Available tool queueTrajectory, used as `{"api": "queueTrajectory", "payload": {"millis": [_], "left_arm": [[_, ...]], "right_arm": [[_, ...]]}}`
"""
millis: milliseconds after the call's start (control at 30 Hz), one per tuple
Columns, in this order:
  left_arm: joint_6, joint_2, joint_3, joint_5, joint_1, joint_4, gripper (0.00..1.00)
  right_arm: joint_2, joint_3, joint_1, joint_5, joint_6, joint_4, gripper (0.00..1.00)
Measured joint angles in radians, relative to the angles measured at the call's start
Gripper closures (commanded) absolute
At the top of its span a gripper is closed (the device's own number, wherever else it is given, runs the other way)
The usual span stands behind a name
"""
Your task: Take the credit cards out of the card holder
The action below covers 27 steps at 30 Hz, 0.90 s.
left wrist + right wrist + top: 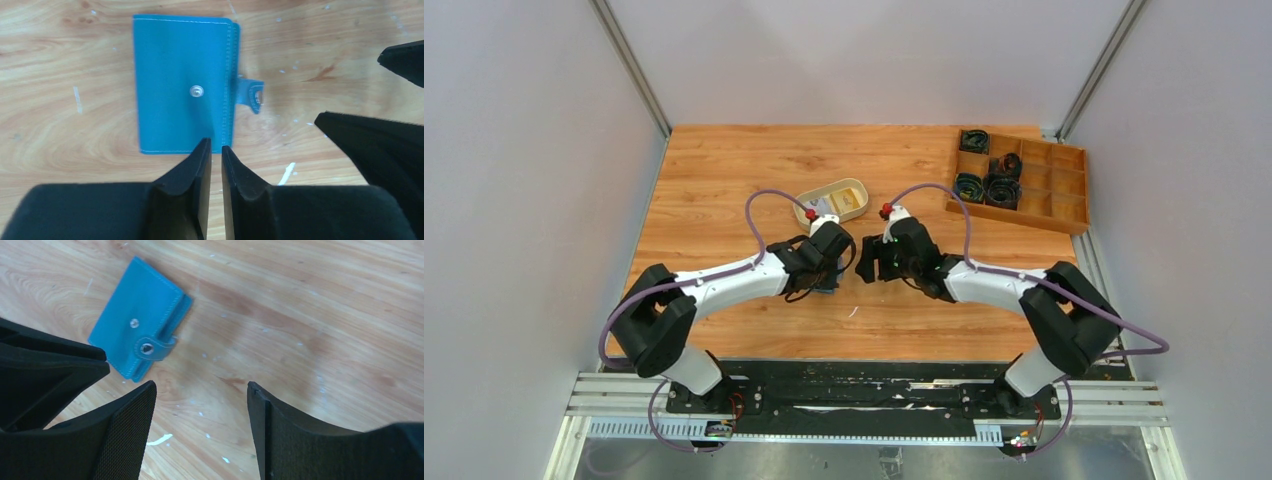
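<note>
The card holder [182,85] is a blue wallet lying folded flat on the wooden table, its tab [251,95] unsnapped and sticking out to the side. The same card holder [137,337] lies left of centre in the right wrist view. No credit cards show at it. My left gripper [215,145] hovers over its near edge, fingers almost touching with nothing between them. In the top view the left gripper [829,265] covers most of the wallet. My right gripper [200,385] stands open beside it over bare wood, also seen as right gripper [869,262].
A cream oval tray [852,190] sits just behind the grippers with a small pale flat piece in it. A wooden compartment box [1064,195] holding black coiled items stands at the back right. The two grippers are close together, tip to tip.
</note>
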Motion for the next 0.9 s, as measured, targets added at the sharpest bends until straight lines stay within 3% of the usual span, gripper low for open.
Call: {"api": "queueTrajectory", "payload": {"millis": [67,167,367,667,733,767,800,833,900], "left_arm": [[-0.004,-0.009,0.002,-0.012,0.012,-0.035,0.63],[0.000,-0.031,0.001,-0.013,0.063,-0.068,0.59],[0.005,-0.084,-0.032,-0.010,0.167,-0.078,0.58],[0.020,-0.086,-0.057,0.009,0.181,-0.085,0.58],[0.022,-0.086,-0.059,0.015,0.185,-0.085,0.58],[0.023,-0.086,-0.059,0.016,0.186,-0.085,0.58],[0.023,-0.086,-0.059,0.018,0.188,-0.085,0.58],[0.025,-0.086,-0.059,0.019,0.190,-0.085,0.58],[0.026,-0.086,-0.059,0.022,0.194,-0.085,0.58]], "right_arm": [[0.031,0.018,0.027,-0.005,0.007,0.009,0.29],[0.076,0.056,0.069,-0.005,0.013,0.010,0.29],[0.142,0.156,0.132,0.000,0.014,0.003,0.35],[0.245,0.226,0.141,0.041,0.033,-0.019,0.41],[0.259,0.237,0.141,0.060,0.037,-0.035,0.51],[0.263,0.240,0.141,0.068,0.040,-0.040,0.71],[0.266,0.242,0.141,0.077,0.041,-0.046,0.81],[0.267,0.245,0.141,0.085,0.045,-0.051,0.98],[0.269,0.253,0.141,0.097,0.051,-0.066,1.00]]}}
